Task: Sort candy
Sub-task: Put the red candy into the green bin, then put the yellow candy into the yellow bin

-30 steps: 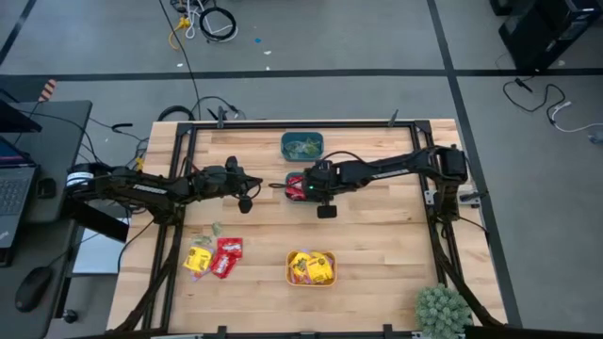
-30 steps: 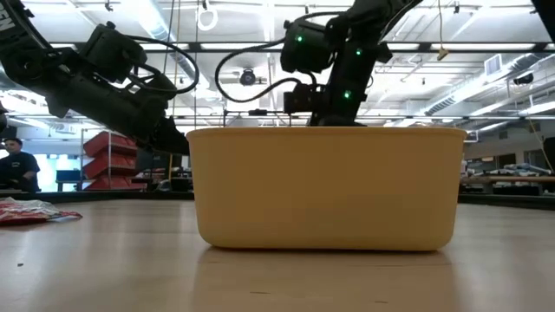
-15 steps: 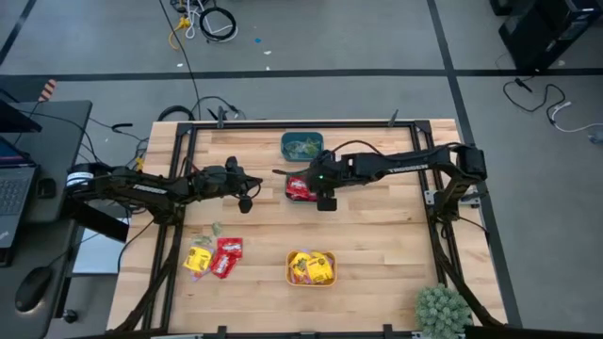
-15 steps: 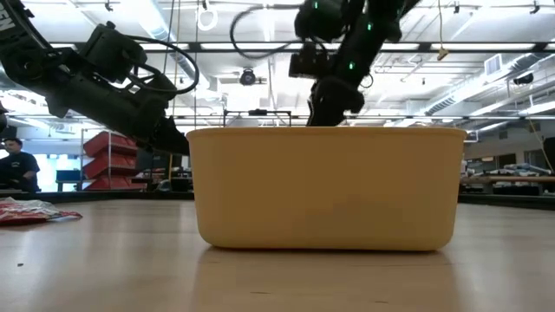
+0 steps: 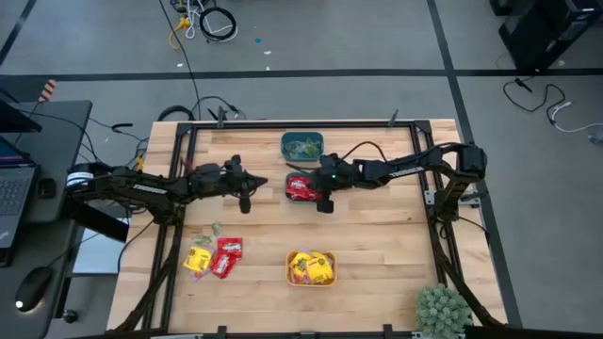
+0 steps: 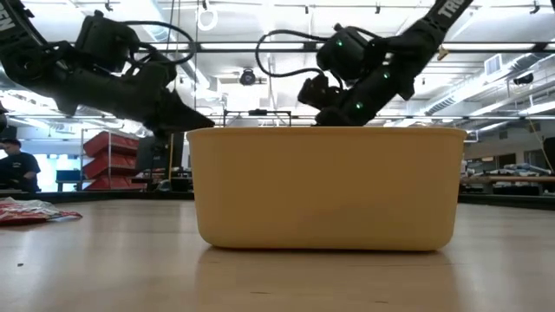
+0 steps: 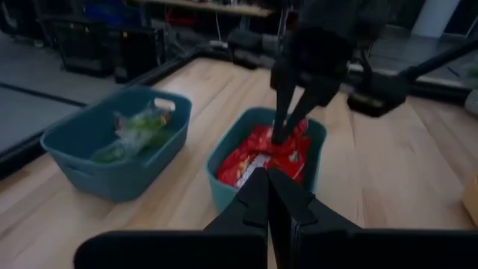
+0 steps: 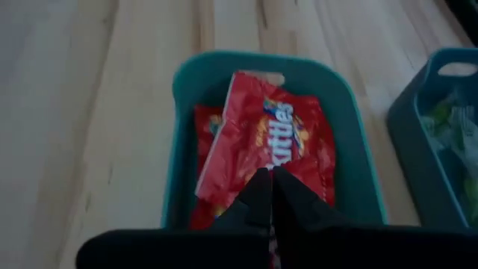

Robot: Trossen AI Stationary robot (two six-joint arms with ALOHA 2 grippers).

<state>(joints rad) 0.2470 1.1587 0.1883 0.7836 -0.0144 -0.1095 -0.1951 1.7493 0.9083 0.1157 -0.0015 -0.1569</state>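
Note:
The candy is in small shiny packets. Red ones fill a teal bin (image 5: 298, 187), green ones a second teal bin (image 5: 301, 145), and yellow ones an orange bin (image 5: 310, 267). Loose yellow (image 5: 199, 257), red (image 5: 226, 256) and pale green (image 5: 217, 228) packets lie flat near the table's left side. My right gripper (image 8: 269, 176) is over the red bin, shut on the top red packet (image 8: 272, 142). My left gripper (image 7: 267, 176) is shut and empty, hovering just left of that bin (image 7: 224, 161). My right gripper pinches the top red packet by its near edge (image 8: 261, 170) between the two fingertips. It comes slanting down from the table's right side; the left wrist view shows the fingers (image 7: 286, 112) reaching down into the bin. The packet rests tilted on the other red packets.
The black frame rails (image 5: 179, 188) run along the table's sides. A green plant (image 5: 441, 309) stands at the near right corner. The orange bin (image 6: 325, 186) fills the low view. Bare wood lies between the bins and at the near left.
My right arm has swung its elbow toward the table's right edge and tipped its wrist lower, while its gripper has stayed over the red bin. My left gripper has edged toward that bin and risen a little.

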